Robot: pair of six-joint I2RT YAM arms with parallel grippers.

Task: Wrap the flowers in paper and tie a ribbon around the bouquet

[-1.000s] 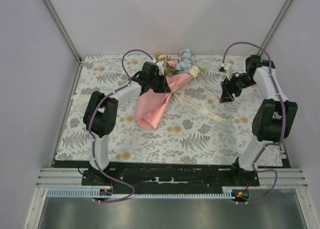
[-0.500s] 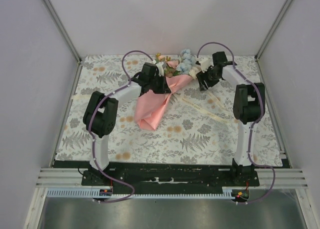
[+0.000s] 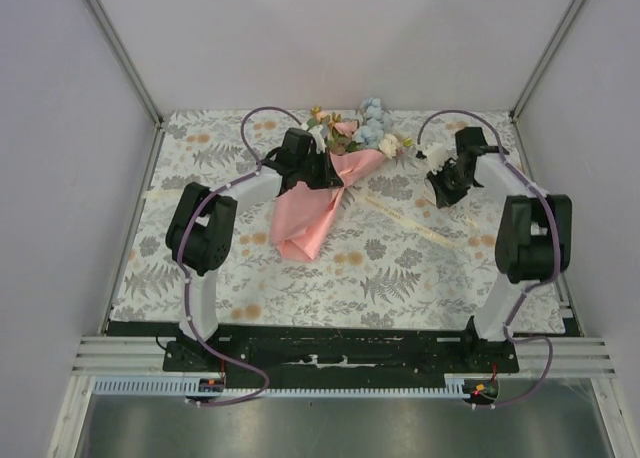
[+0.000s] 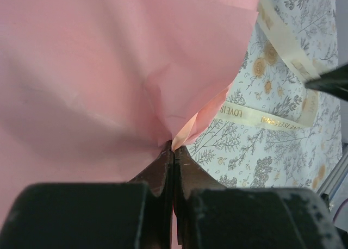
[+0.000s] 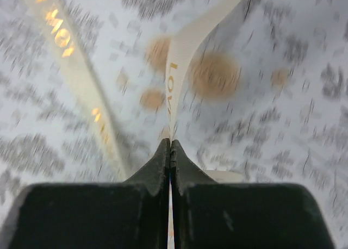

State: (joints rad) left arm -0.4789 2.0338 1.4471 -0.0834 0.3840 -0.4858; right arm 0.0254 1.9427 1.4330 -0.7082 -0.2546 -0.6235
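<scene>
With left pincer (image 4: 173, 151) clamped on the salmon-pink matte paper sheet (image 4: 98, 64), right pincer (image 5: 171, 148), nipping the cream gold-lettered ribbon (image 5: 182, 48) right of it, should, I judge, pull taut and low.

The table (image 3: 400, 278) wears a white cloth (image 3: 390, 268) printed with grey ferns and orange blossoms. The bouquet (image 3: 310, 203) lies on its side left of the middle, with the folded end of its pink paper (image 3: 300, 233) toward the near edge and the flowers (image 3: 365, 133) toward the far wall. Just right of it a cream ribbon (image 3: 410, 221) (gold lettering along it) runs slantwise across the cloth.
</scene>
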